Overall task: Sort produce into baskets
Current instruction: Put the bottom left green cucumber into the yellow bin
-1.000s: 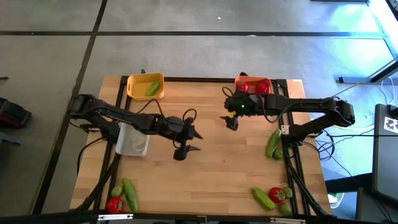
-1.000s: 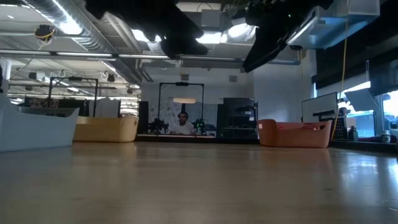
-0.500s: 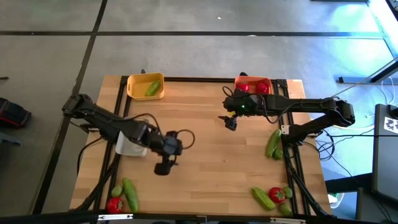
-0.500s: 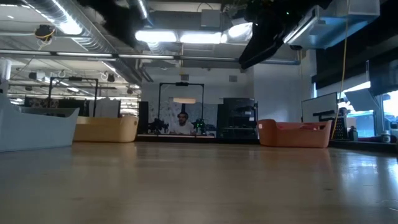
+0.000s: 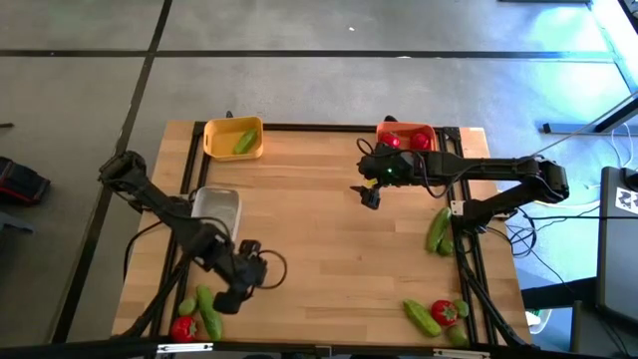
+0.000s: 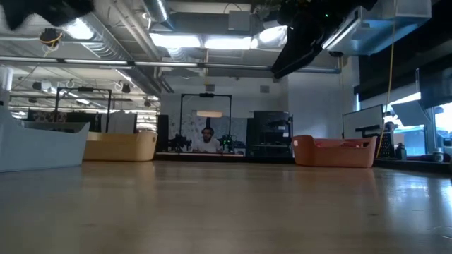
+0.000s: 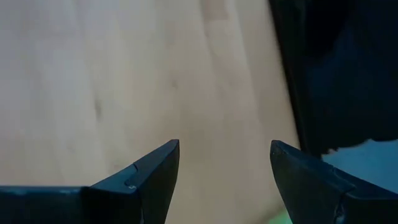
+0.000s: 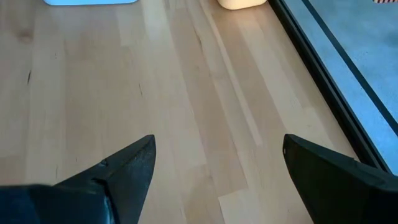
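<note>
Swung from beside the whitish translucent plastic tray (image 5: 216, 205), the left gripper (image 5: 227, 300) hovers fingers spread beside the elongated green toy cucumber (image 5: 208, 311), apparently to grasp it, while the right gripper (image 5: 370, 197) waits open-fingered.

1 basket (image 5: 233, 137) sits back-left, 1 basket (image 5: 407, 136) back-right, a tray (image 5: 216, 204) at the left.

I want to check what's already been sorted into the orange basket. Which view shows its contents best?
The high view: it looks straight down into the orange basket, showing red pieces inside. The low view shows only its outer side wall, the contents hidden. Neither wrist view shows it.
</note>
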Robot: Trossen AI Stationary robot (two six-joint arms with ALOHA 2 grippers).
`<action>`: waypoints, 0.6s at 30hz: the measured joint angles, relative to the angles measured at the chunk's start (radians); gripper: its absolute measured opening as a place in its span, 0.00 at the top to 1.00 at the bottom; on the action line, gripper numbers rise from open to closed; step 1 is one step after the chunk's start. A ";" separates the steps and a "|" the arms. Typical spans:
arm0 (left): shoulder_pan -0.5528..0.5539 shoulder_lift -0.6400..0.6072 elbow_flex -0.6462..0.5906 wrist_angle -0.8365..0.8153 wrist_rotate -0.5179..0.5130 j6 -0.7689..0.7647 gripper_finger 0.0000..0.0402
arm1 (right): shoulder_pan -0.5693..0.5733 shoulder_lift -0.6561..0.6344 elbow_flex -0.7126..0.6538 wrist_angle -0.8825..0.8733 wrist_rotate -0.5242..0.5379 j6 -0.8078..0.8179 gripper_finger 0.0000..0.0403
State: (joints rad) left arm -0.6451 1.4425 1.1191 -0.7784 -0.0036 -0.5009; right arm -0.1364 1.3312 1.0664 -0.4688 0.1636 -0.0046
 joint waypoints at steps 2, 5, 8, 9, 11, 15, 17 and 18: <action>-0.031 0.000 0.000 0.000 0.000 -0.022 0.39 | -0.001 0.000 0.000 0.000 0.000 0.000 0.16; -0.073 0.003 0.000 0.000 0.000 -0.027 0.39 | -0.001 0.000 0.000 0.000 0.000 0.000 0.16; -0.113 0.004 0.000 0.000 0.000 -0.059 0.39 | -0.001 0.000 0.000 0.000 0.000 -0.001 0.16; -0.126 0.004 0.000 0.000 0.000 -0.075 0.39 | -0.001 0.000 0.000 0.000 0.000 -0.001 0.16; -0.152 0.004 0.000 -0.001 0.000 -0.107 0.39 | -0.001 0.000 0.000 0.000 0.000 -0.004 0.16; -0.191 0.004 -0.001 -0.004 0.000 -0.193 0.39 | -0.001 0.000 0.000 -0.005 0.000 -0.004 0.16; -0.209 0.011 0.000 -0.003 0.000 -0.230 0.39 | -0.001 0.000 0.000 -0.013 0.000 -0.004 0.16; -0.220 0.014 -0.001 -0.004 0.000 -0.244 0.39 | -0.001 0.000 0.000 -0.019 0.000 -0.004 0.16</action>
State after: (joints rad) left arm -0.8653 1.4568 1.1183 -0.7822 -0.0037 -0.7449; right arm -0.1379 1.3312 1.0664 -0.4875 0.1636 -0.0086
